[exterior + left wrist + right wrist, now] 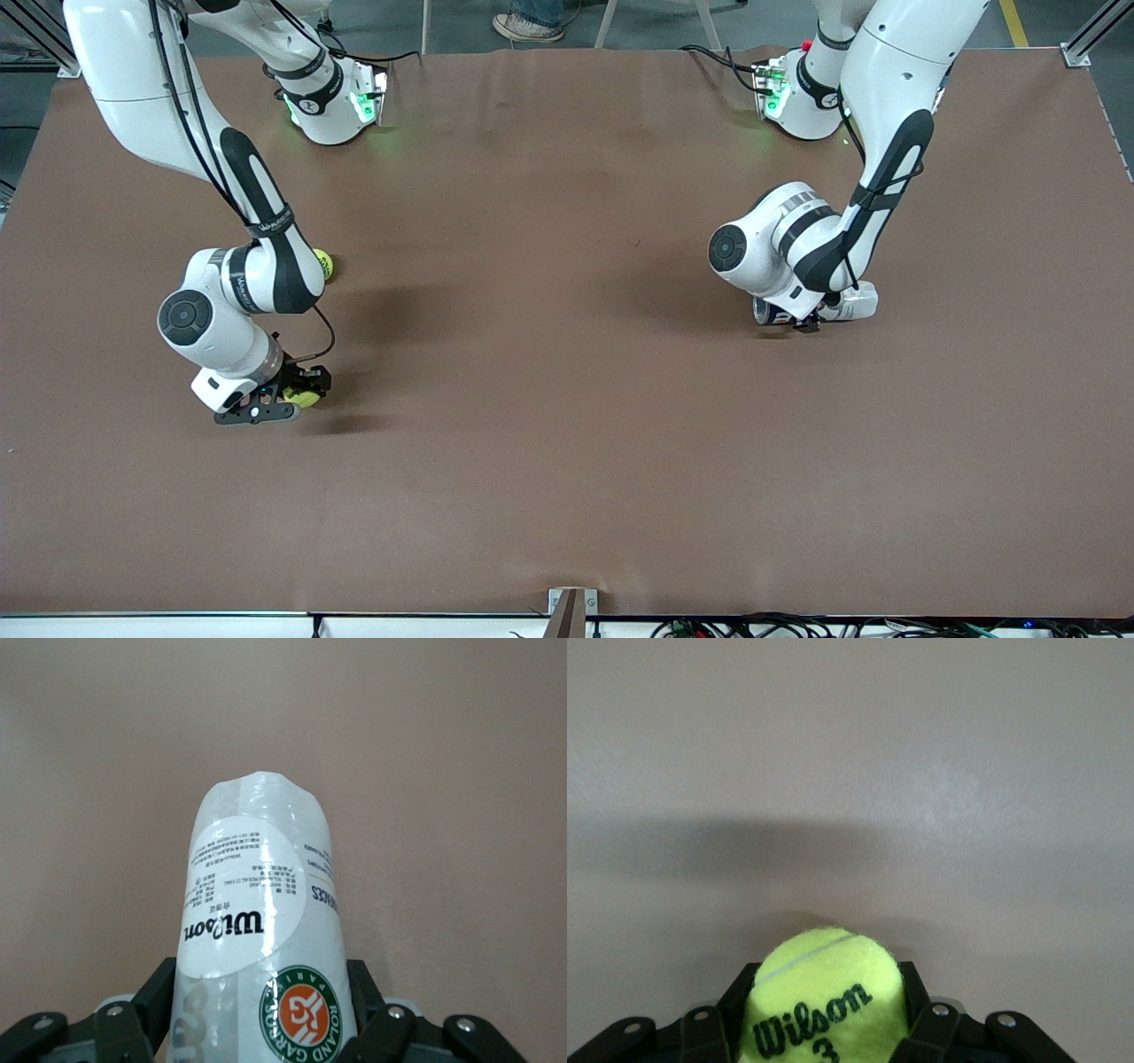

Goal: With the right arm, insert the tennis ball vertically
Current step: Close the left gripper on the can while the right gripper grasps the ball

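I have the right gripper (297,396) fingers clamped on the tennis ball (824,1003) low over the table (567,443) and the left gripper (811,317) grasping the can (259,939), so insertion remains.

The tabletop (567,443) is plain matte brown. A yellow-green tennis ball (824,997) carries black Wilson lettering and a 3. The clear ball can (261,930) wears a white label and a green-ringed orange emblem. A second ball (323,263) is yellow-green.

Brown table (567,461) carries a tennis ball (324,263).
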{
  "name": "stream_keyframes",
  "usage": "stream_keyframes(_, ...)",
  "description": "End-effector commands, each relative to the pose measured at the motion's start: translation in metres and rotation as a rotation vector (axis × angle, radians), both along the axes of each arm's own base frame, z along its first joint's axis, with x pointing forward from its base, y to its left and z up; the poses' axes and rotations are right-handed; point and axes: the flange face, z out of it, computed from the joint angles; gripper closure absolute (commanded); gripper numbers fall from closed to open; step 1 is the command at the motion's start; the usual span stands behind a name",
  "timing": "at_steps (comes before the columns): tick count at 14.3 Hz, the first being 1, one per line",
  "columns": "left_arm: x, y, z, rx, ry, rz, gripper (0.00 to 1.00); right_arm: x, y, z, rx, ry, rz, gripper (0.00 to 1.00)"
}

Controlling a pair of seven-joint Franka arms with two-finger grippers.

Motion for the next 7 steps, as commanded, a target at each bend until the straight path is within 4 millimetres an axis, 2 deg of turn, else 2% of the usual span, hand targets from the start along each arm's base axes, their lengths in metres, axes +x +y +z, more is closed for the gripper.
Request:
stream_keyframes(1,0.017,-0.008,0.017,-0.019,-0.023,-0.023,0.20,0.000,0.002,0.038,0.010,0.000,-0.007,0.62)
stream_keyframes(4,0.031,-0.019,0.036,-0.076,-0.011,-0.009,0.20,0.006,0.003,0.070,0.012,0.066,-0.012,0.62)
stream_keyframes(7,0.057,-0.048,0.075,-0.216,0.017,0.005,0.20,0.008,0.001,0.106,0.017,0.108,-0.013,0.62)
